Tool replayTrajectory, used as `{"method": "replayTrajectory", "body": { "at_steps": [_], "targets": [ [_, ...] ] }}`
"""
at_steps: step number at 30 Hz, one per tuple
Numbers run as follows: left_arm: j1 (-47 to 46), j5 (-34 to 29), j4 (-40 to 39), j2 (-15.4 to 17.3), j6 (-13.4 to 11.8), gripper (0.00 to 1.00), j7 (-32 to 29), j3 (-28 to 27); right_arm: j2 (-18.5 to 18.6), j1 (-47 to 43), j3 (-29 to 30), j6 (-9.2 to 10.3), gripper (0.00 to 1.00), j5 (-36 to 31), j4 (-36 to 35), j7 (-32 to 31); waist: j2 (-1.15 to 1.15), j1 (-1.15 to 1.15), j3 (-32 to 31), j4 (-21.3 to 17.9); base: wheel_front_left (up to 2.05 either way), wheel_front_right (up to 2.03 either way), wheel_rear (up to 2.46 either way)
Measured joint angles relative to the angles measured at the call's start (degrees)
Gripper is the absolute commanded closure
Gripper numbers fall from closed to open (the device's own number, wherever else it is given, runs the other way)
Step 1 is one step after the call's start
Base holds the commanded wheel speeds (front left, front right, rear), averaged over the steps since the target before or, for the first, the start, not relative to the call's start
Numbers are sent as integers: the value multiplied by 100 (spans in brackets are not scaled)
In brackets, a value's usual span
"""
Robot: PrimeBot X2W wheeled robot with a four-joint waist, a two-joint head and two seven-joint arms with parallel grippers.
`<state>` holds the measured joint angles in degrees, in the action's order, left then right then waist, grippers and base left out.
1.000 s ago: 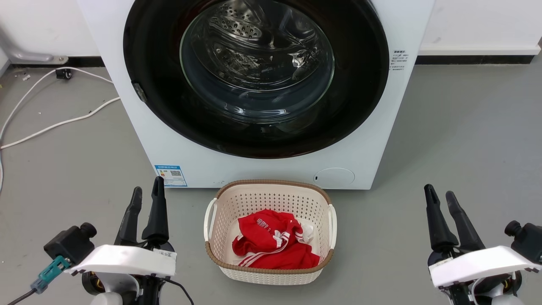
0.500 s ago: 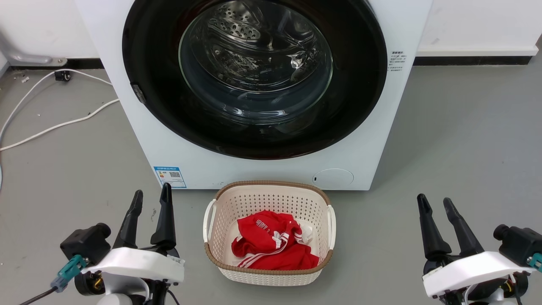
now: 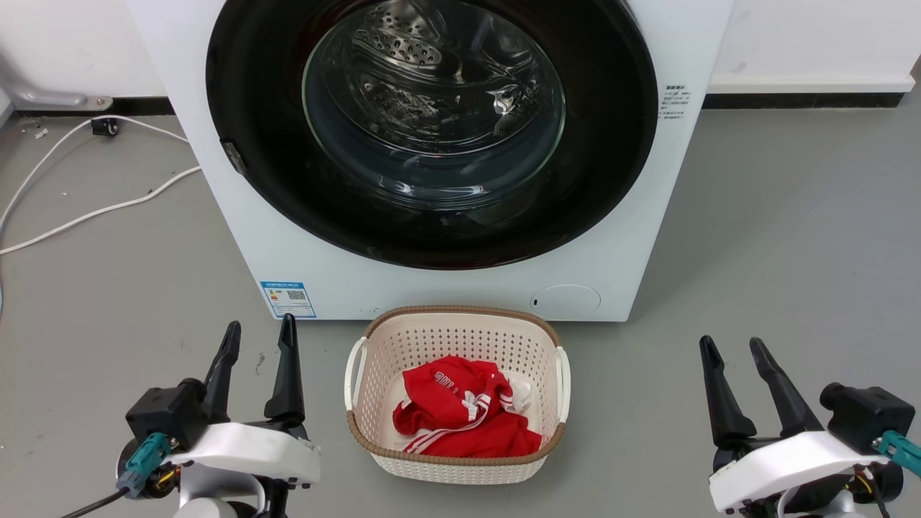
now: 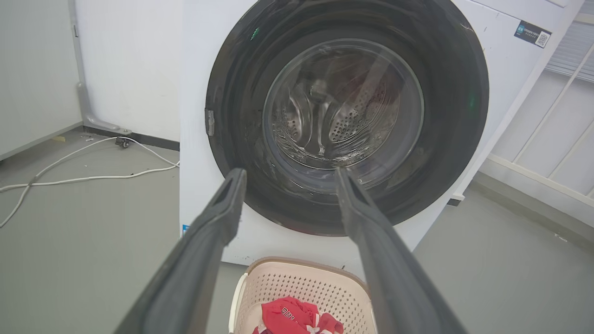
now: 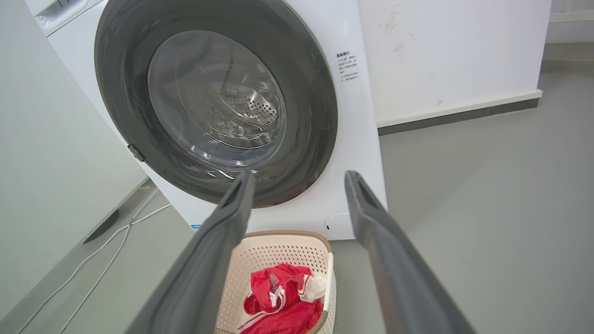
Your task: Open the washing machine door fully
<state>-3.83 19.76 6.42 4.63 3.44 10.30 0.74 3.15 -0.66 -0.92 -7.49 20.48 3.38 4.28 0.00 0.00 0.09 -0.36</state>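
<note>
Where the smooth grey floor [image 3: 791, 216] meets a white wall [image 3: 72, 43], a loose white cable [image 3: 86, 212] lies at frame left. The boxy white washing machine [image 3: 446, 295] fills top centre, its glossy black round glass-centred door [image 3: 611, 144] flat against it. The left gripper [image 3: 260, 324] and right gripper [image 3: 732, 343] sit low, jaws apart, empty. The left wrist view adds a dark sticker [image 4: 532, 33], upper right.

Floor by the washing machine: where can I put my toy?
Bare grey floor lies right of the washing machine and laundry basket, ahead of the right gripper. Left of the machine, white cables cross it. Under the door, the basket crowds it.
</note>
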Motion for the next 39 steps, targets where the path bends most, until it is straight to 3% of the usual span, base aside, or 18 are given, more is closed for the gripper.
{"method": "replayTrajectory", "body": {
  "at_steps": [22,39],
  "targets": [
    [40,-1017,-107,90,-203,0,260,146,-9,-55,41,-1,0,-1163,-60,53,0,0,9,-7,0,0,0],
    [76,-1647,-174,91,-298,0,449,178,-15,-67,18,-1,0,-1668,-29,112,0,0,28,-8,0,0,0]
  ]
}}
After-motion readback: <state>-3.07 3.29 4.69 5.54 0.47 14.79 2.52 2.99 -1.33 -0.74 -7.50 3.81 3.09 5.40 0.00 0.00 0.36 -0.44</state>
